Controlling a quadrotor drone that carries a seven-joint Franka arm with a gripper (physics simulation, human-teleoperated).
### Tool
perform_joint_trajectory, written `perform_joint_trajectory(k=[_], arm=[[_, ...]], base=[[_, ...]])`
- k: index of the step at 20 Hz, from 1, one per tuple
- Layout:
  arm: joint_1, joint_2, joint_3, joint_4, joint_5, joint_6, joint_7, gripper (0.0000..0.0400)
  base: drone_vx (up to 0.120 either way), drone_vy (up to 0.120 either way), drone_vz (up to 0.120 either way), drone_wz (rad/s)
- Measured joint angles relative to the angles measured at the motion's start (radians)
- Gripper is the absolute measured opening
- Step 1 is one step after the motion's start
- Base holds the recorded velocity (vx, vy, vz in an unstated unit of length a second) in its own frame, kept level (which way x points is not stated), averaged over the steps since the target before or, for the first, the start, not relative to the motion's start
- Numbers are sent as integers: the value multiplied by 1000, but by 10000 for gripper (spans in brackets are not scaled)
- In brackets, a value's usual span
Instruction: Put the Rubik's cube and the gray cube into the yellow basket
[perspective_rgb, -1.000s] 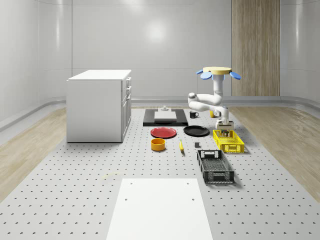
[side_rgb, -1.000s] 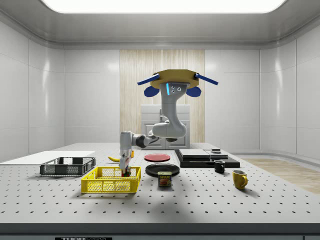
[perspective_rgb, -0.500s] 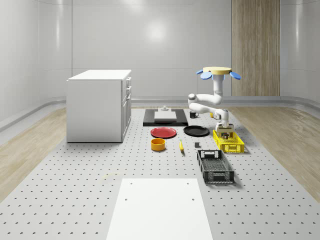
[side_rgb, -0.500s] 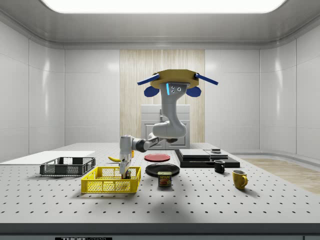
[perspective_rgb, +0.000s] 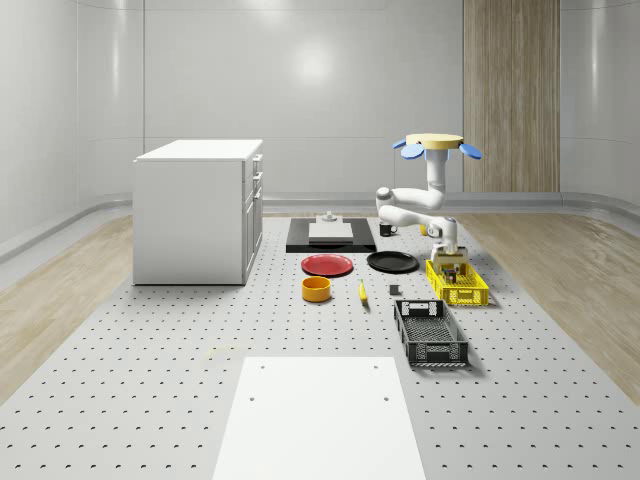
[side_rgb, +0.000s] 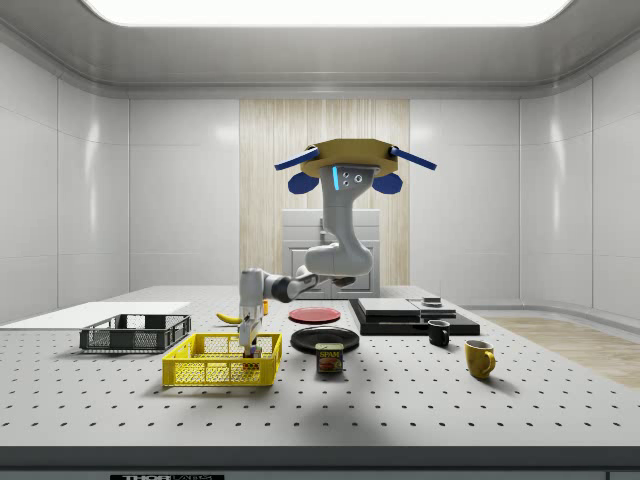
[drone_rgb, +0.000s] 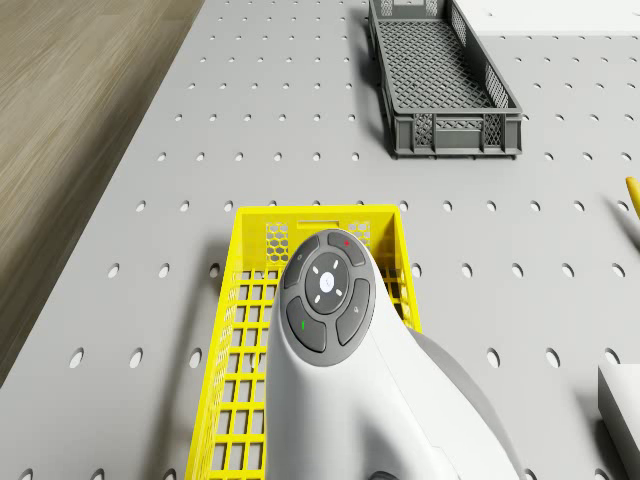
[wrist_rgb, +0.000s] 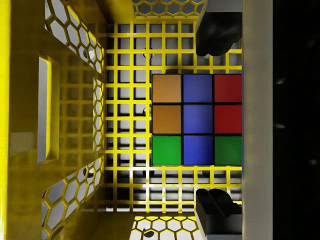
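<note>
Nine glossy square stickers, orange, blue, red and green, face the wrist camera from the Rubik's cube (wrist_rgb: 197, 119), which lies on the grid floor of the yellow basket (wrist_rgb: 75, 125), a plastic crate with honeycomb-pierced walls. The dark fingertips (wrist_rgb: 217, 30) stand apart on either side of it, clear of its edges. The gripper (side_rgb: 247, 345) hangs inside the basket, while the drone (side_rgb: 348, 166) hovers above the perforated table (perspective_rgb: 150, 400).

"SPAM" on label of can (side_rgb: 328, 358), just beside yellow basket (side_rgb: 222, 371) on table in side view. Label strip below table's front edge: text unreadable.
</note>
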Motion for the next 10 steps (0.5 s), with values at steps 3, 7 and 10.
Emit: perform_joint_trajectory(k=[3,7,10], arm=[[8,0,39,-13,36,-16,0,397],[13,-1,71,-21,66,-28,0,399],[14,-1,83,-25,78,-32,1,399]], base=[[0,0,107,0],[0,-10,120,0],[0,-120,67,0]])
